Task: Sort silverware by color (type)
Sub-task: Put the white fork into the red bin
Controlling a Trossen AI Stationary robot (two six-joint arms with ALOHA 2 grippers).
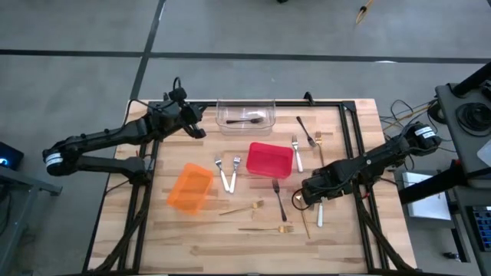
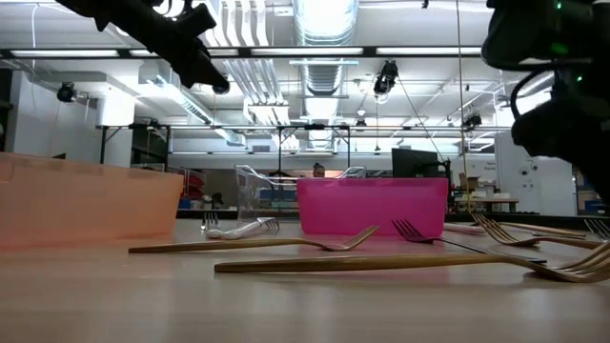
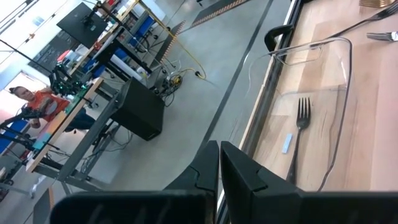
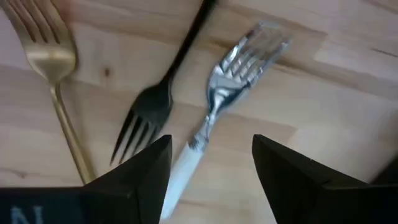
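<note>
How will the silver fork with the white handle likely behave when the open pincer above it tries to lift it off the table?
The silver fork looks like thin metal, so it is probably stiff and light. It lies flat on the wooden table, leaving little room under it, and its glossy white handle could slip. The black fork lies close beside it and may get nudged as the right pincer closes.

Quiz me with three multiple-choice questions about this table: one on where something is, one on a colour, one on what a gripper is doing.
1. Where does the clear bin stand?
A. at the table's far edge
B. beside the orange bin
C. on the floor

2. What colour is the fork in the clear bin?
A. gold
B. dark
C. red

3. How is the right gripper?
A. shut on a fork
B. open above a silver fork
C. out of sight

Answers: 1 A, the high view shows it at the far edge. 2 B, it looks dark against the clear plastic. 3 B, its fingers stand apart over the fork.
</note>
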